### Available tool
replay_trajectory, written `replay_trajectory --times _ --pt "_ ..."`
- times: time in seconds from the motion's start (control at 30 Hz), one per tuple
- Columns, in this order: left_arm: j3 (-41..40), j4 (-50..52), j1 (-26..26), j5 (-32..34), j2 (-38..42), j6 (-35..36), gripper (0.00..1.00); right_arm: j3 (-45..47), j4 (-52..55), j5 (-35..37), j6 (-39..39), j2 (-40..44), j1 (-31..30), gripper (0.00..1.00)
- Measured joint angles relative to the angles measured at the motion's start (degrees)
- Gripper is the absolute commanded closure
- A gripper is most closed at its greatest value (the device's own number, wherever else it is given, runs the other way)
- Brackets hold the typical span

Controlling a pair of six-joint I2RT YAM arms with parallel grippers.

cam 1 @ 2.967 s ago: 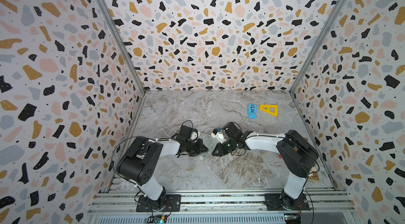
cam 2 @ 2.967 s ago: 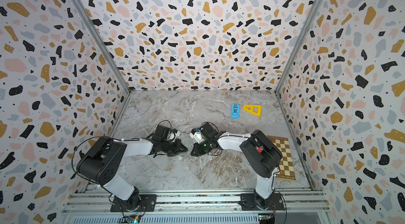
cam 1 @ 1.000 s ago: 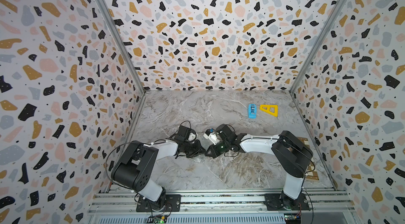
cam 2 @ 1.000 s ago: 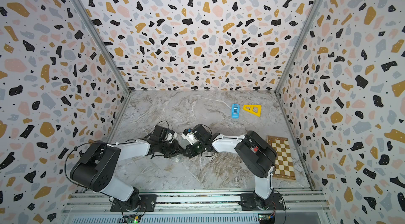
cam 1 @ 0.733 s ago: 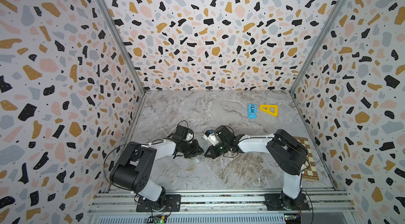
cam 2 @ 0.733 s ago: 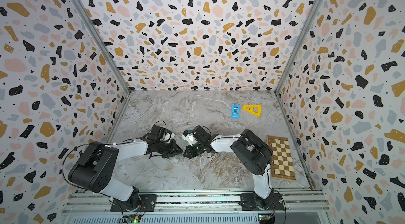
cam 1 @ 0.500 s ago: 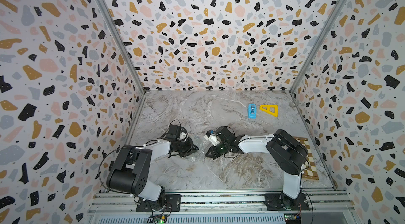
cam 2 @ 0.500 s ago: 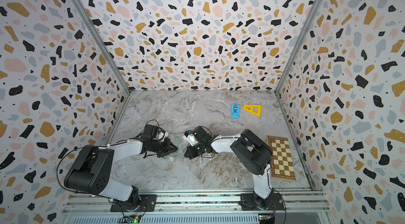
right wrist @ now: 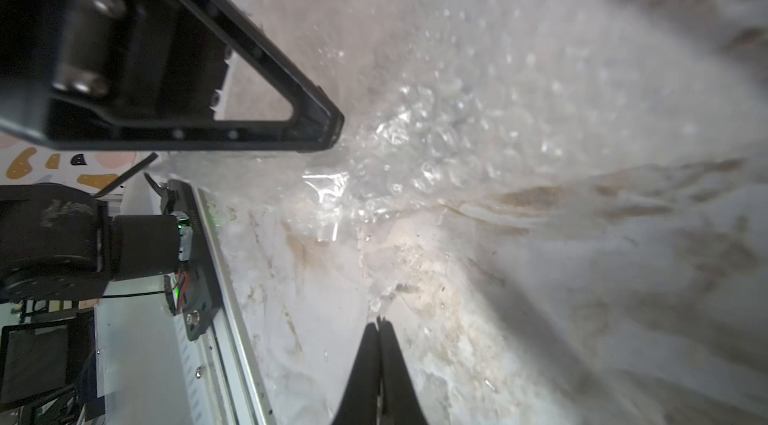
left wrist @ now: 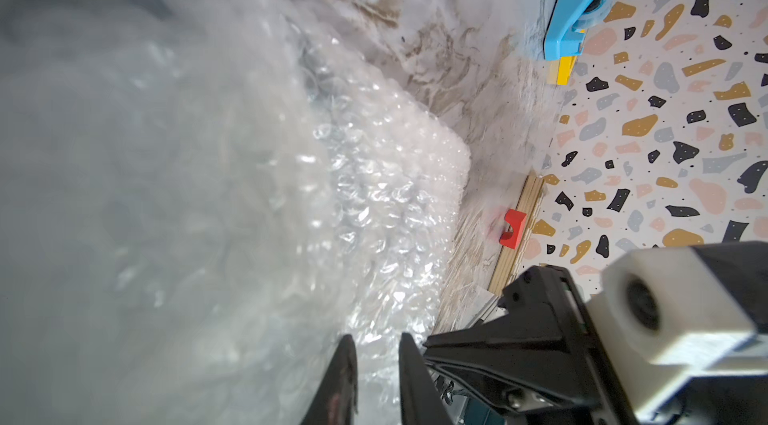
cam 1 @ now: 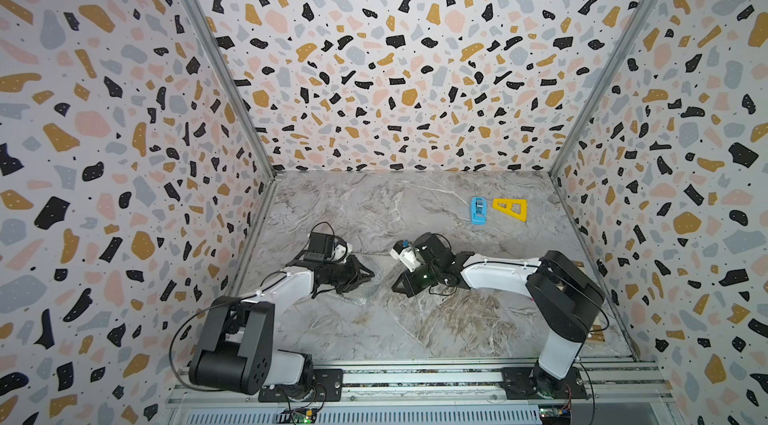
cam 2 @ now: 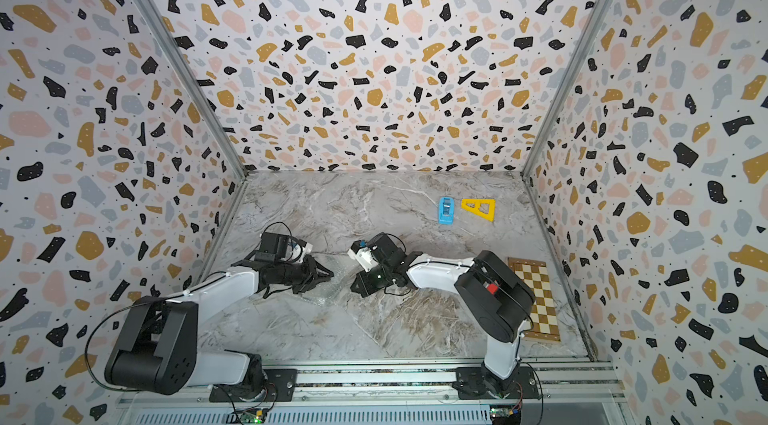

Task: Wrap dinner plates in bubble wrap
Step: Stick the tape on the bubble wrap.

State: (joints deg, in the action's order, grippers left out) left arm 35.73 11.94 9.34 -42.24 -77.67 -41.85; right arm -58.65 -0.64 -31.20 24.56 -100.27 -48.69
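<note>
The slightly parted left gripper [left wrist: 376,337] and the closed right gripper [right wrist: 379,325] are hovering low over the wrap [left wrist: 353,194], near-centre on the surface [cam 1: 415,319], likely to fold its edges.

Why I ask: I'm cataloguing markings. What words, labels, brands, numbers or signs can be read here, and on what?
None can be read anywhere in these views.
Pale marks on the black robot housing: too blurred to read.
No lettering is visible on the blue tape dispenser, the yellow triangle or the chessboard.
</note>
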Motion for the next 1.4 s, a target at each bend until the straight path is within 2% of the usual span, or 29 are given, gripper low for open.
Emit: replay_trajectory --times 0.23,0.47,0.67,1.17,1.4 --pt "-0.24 3.45 0.0 2.49 1.46 2.03 0.8 -6.27 0.22 -0.5 -0.57 2.16 0.5 0.92" --pt "-2.25 4.76 0.2 5.88 1.64 3.8 0.8 -10.73 -0.7 -2.36 -0.59 -4.0 -1.6 0.93" --pt "-4.85 4.17 0.5 8.02 1.03 4.9 0.8 -10.93 0.02 -4.22 -0.96 -9.53 -3.54 0.94" --pt "-6.64 -0.11 0.94 7.89 -0.85 5.03 0.8 -10.95 -1.18 -5.9 -1.2 -14.14 -9.38 0.95" --pt "-7.02 -0.7 0.94 7.72 -0.74 5.03 0.8 -10.73 -1.57 -5.42 -1.05 -16.5 -8.83 0.96"
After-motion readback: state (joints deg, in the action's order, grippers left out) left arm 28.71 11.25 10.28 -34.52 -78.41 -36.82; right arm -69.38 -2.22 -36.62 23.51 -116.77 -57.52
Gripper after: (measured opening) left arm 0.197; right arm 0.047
